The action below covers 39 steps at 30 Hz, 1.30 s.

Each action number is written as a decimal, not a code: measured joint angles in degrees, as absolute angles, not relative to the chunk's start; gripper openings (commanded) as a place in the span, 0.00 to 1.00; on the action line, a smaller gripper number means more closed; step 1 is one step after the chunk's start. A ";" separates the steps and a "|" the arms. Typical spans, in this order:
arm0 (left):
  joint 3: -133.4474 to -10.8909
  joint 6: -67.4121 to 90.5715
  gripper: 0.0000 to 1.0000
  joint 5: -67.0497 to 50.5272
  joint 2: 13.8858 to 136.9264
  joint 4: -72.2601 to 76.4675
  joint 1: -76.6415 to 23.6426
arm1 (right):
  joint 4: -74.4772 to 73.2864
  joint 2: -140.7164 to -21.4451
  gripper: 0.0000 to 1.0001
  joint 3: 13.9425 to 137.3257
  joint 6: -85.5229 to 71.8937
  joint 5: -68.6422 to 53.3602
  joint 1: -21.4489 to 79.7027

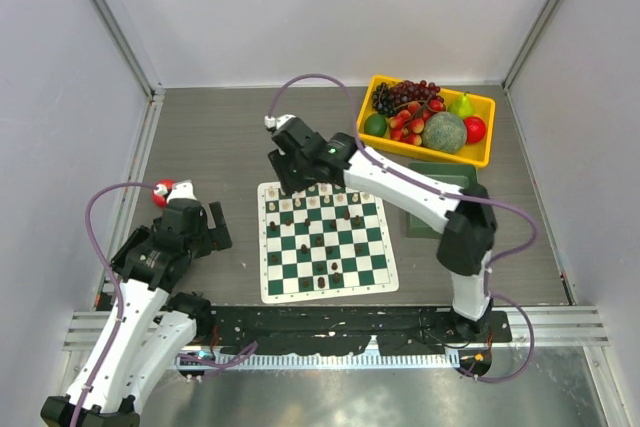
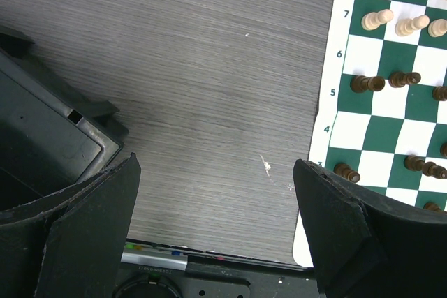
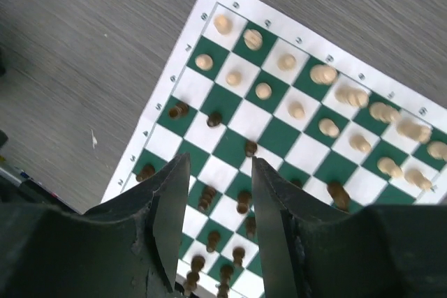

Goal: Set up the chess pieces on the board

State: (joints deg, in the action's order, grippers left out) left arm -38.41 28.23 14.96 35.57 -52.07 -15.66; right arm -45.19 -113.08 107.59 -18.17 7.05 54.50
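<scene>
The green and white board (image 1: pixel 266 247) lies in the middle of the table. Cream chess pieces (image 3: pixel 263 91) stand in its two far rows, and dark chess pieces (image 3: pixel 243 202) are scattered over the middle and near squares. My right gripper (image 3: pixel 220 193) hovers over the board's left part, open, with nothing between its fingers. In the top view it is at the board's far-left corner (image 1: pixel 295 182). My left gripper (image 2: pixel 216 200) is wide open over bare table, left of the board (image 2: pixel 328 102), and holds nothing.
A yellow bin (image 1: pixel 487 132) full of toy fruit stands at the back right. A plain green bin (image 1: pixel 445 179) sits in front of it, partly hidden by the right arm. In the left wrist view a dark block (image 2: pixel 56 137) lies left of the gripper.
</scene>
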 measured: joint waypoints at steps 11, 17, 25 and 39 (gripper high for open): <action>-38.41 28.23 0.99 14.96 35.64 -52.07 -15.66 | -40.62 -98.67 0.48 77.62 -23.33 8.93 53.12; -38.39 28.23 0.99 14.90 34.37 -52.05 -15.66 | -40.10 -92.77 0.48 70.37 -25.93 10.76 52.75; -38.41 28.23 0.99 14.96 34.26 -52.12 -15.66 | -36.84 -84.71 0.48 63.75 -25.87 13.96 48.62; -38.13 28.25 0.99 14.74 30.09 -51.48 -15.66 | -31.40 -84.77 0.48 57.98 -24.10 13.34 45.08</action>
